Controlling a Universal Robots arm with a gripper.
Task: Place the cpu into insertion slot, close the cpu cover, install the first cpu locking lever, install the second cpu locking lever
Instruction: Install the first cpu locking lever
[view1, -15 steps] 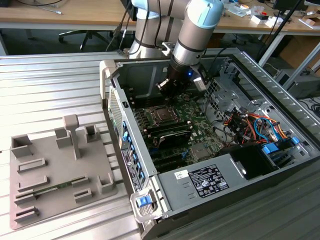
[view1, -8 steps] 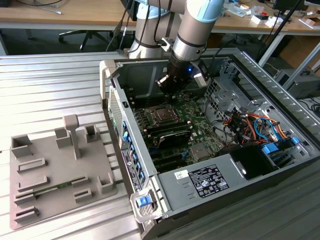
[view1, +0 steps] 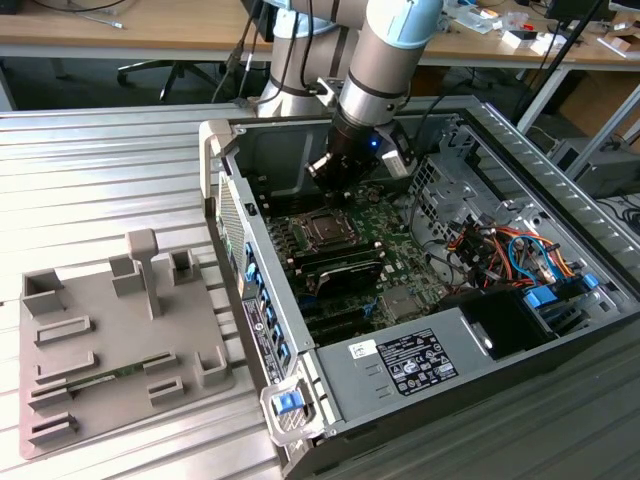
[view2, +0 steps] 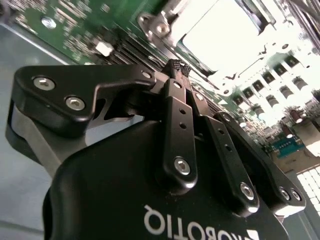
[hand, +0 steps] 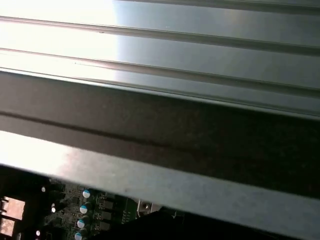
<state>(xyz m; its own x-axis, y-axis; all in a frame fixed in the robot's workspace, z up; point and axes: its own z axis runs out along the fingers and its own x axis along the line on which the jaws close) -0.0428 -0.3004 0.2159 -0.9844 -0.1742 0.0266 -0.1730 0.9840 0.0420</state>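
Here, a black two-fingered gripper (view2: 176, 66), fingertips pressed together, hangs just beside the flat silvery square cpu (view2: 225, 35) seated in the metal-rimmed insertion slot (view1: 325, 231); likely light, rigid, fragile, best held by edges

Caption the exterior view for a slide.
Robot arm's end effector inside the open computer case, poised over the green motherboard near the insertion slot.
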